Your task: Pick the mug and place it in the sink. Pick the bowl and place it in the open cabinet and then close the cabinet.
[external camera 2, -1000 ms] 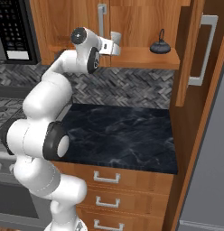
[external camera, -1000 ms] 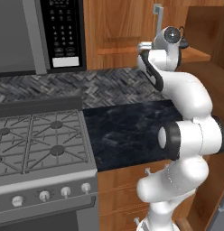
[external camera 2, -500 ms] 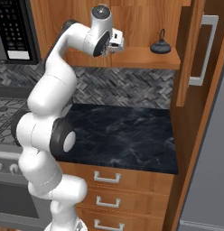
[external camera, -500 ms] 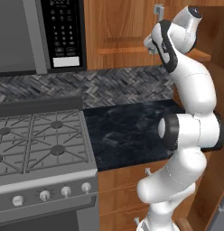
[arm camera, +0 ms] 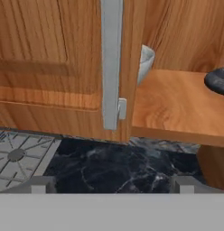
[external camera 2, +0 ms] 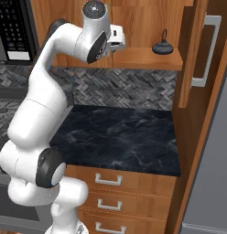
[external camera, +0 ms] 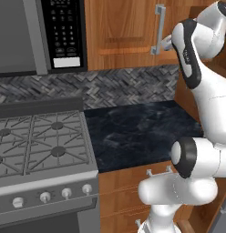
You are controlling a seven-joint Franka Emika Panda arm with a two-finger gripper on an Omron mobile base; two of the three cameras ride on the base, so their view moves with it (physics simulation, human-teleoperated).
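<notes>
I can see the bowl [arm camera: 147,63] as a pale grey sliver near the top centre of the hand view, sitting on the cabinet's [external camera 2: 147,58] inner shelf and half hidden behind the edge of the shut left door. A small dark teapot [external camera 2: 162,47] sits further right on that shelf, well apart from the bowl. The hand [external camera 2: 117,39], upper centre of the right base view, is up at shelf level with its 2 fingers spread wide and nothing between them. I judge the bowl step done and the closing step in hand. The open door [external camera 2: 201,50] stands at the upper right there, so next I need to swing across behind it and push it shut, clearing the teapot.
</notes>
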